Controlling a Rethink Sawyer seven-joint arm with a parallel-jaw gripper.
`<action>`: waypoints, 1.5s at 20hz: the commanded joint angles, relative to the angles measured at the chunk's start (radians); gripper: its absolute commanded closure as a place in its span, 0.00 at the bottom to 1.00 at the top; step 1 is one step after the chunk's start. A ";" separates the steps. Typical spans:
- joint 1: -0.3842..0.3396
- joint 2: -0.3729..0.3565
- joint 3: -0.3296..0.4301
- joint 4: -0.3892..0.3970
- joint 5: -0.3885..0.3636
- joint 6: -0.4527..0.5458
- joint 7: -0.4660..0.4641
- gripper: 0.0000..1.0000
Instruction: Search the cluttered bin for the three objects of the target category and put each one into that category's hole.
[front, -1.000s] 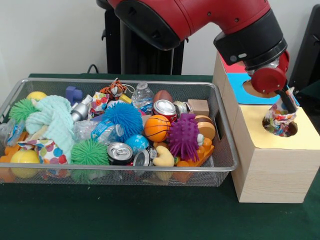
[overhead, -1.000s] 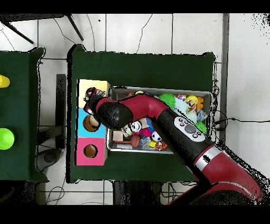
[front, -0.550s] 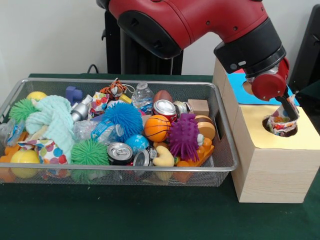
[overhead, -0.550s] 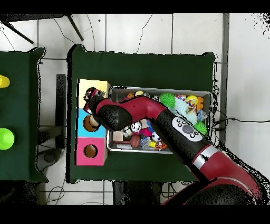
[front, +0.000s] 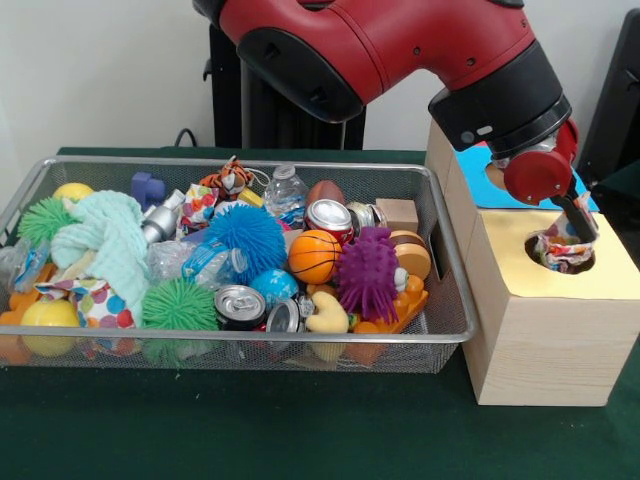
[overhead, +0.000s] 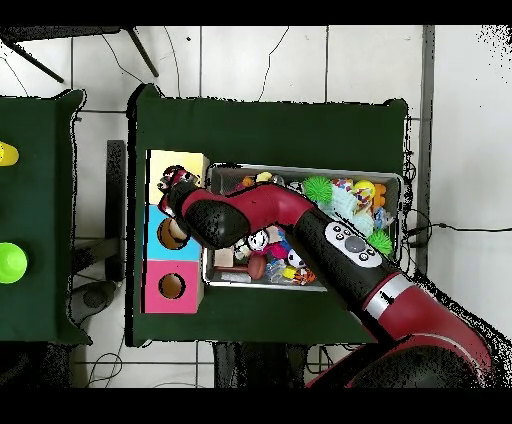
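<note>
Patterned cloth (front: 562, 247): crumpled, multicolour print, bunched in the round hole (front: 563, 262) of the box's yellow section (front: 600, 272), top edge standing above the rim. Box (front: 540, 340): pale wood, yellow, blue and pink sections in a row, beside the wire bin (front: 440, 300). Similar patterned cloth (front: 95, 300) lies in the bin, front-left.
</note>
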 joint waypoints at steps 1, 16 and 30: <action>-0.027 0.010 -0.048 -0.064 -0.025 -0.008 0.091 1.00; -0.031 -0.055 -0.051 -0.052 0.057 0.049 0.135 0.00; -0.045 -0.156 -0.148 -0.095 0.082 0.404 -0.046 0.00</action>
